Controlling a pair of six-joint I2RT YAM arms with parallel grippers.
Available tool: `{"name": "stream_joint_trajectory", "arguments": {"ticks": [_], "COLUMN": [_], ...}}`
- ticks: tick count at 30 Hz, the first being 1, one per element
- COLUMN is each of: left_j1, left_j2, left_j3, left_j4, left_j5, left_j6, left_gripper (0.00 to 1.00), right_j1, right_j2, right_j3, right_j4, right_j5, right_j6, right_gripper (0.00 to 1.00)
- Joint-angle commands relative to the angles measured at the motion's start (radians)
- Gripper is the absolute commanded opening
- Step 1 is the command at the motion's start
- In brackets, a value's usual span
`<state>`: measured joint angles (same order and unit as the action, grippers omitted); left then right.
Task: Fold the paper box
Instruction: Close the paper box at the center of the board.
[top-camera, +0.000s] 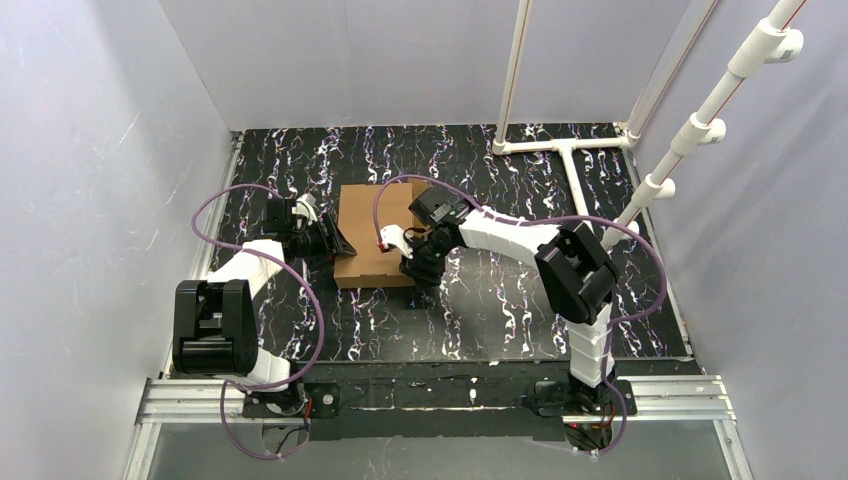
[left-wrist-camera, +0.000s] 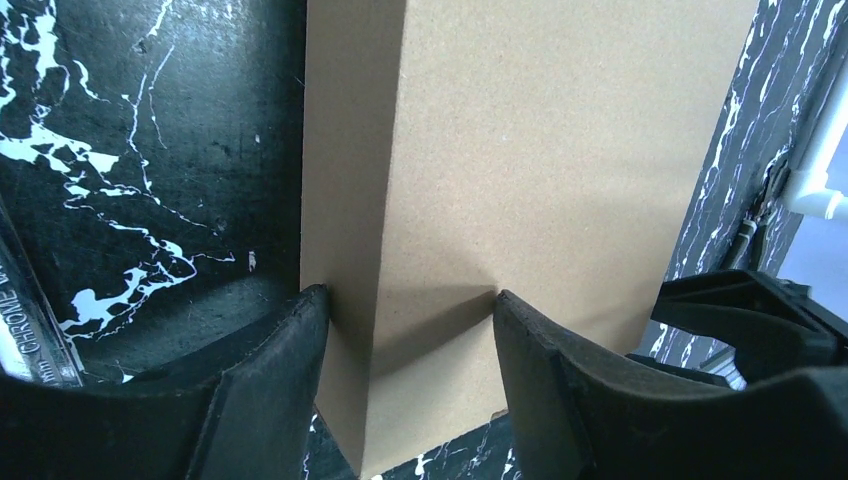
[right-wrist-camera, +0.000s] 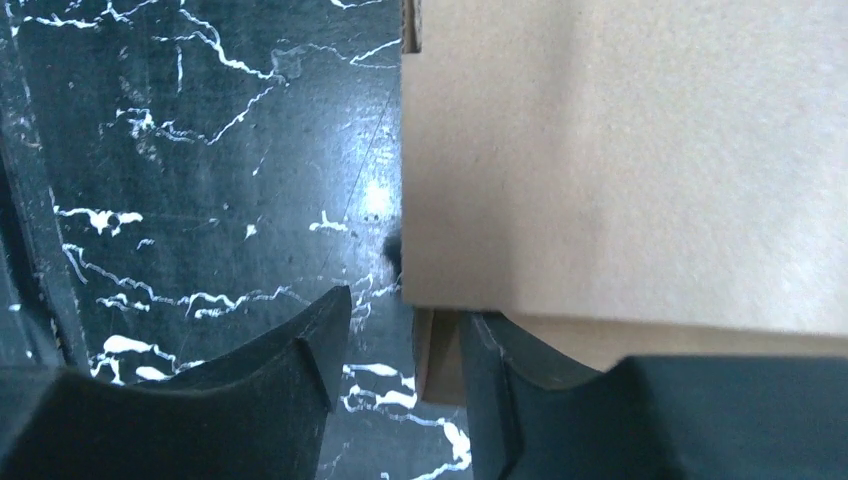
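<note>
The paper box is a brown cardboard box lying closed on the black marbled table, between both arms. My left gripper is at its left edge. In the left wrist view the left gripper straddles a corner of the box, one pad against the side wall and the other on the top face. My right gripper is at the box's near right side. Seen from the right wrist, the right gripper stands open: one finger is tucked under the lid edge of the box, while the other hangs free over the table.
A white pipe frame lies on the table at the back right, with slanted pipes rising along the right wall. Pale walls close in three sides. Purple cables loop off both arms. A metal rail runs along the near edge.
</note>
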<state>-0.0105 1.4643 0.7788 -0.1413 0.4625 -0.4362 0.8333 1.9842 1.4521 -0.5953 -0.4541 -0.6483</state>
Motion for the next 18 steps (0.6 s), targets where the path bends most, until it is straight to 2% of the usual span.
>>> {"name": "stream_joint_trajectory", "arguments": {"ticks": [1,9,12,15,18], "left_j1": [-0.004,0.008,0.009,0.054,0.075], "left_j2": [-0.016,-0.036,-0.073,-0.146,-0.226], "left_j3": [0.011,0.051,0.064,0.048,0.026], "left_j4": [-0.056,-0.09,-0.12,-0.127,-0.134], "left_j5": [0.037,0.047,0.032,0.007,-0.013], "left_j6": [0.012,0.028,0.043,0.044,0.038], "left_gripper": [0.6,0.63,0.67,0.77,0.86], "right_j1": [-0.005,-0.012,-0.053,-0.153,-0.235], "right_j2": [-0.134,-0.167,-0.18,-0.165,-0.131], "right_j3": [0.011,0.057,0.102,0.17,0.216], "right_j4": [-0.051,-0.11,-0.097,-0.004,0.172], "right_j5": [-0.029,-0.017,-0.037,-0.097,-0.11], "right_j6": [-0.064,-0.089,-0.076,0.045,0.239], "right_gripper": [0.54,0.57,0.57,0.56,0.47]}}
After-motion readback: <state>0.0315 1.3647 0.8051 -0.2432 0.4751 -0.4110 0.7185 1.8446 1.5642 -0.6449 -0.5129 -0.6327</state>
